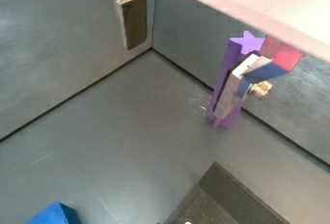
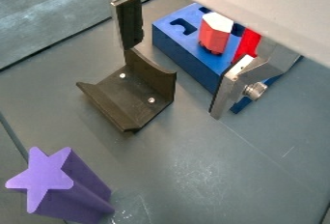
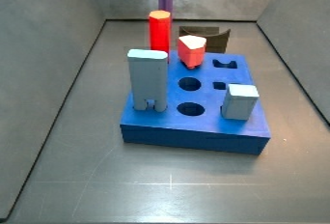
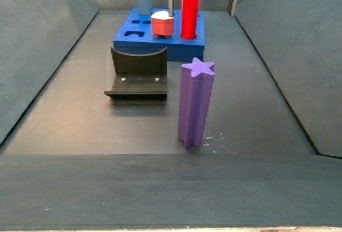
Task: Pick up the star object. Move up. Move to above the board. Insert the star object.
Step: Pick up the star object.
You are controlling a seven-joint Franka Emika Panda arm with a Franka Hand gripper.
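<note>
Fixture [image 4: 138, 81] stands left of the star object [image 4: 197, 104], upright on the floor, well apart from the board [image 4: 154, 38]. Star obj looks rigid, light, topple-prone w/ ridged sides; grab near top. Gripper [image 2: 180, 44] wide open, empty, over the fixture.

My gripper [image 2: 180, 49] has flat silver plate fingers [image 2: 125, 20] faced with dark pads. On one finger [image 1: 240, 88] I see a round metal screw head [image 2: 256, 89].

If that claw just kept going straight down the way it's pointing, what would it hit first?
Probably the bare grey floor: the open claw hangs between the star object and the fixture, holding nothing. Depth is unclear; it might clip the fixture's edge.
</note>
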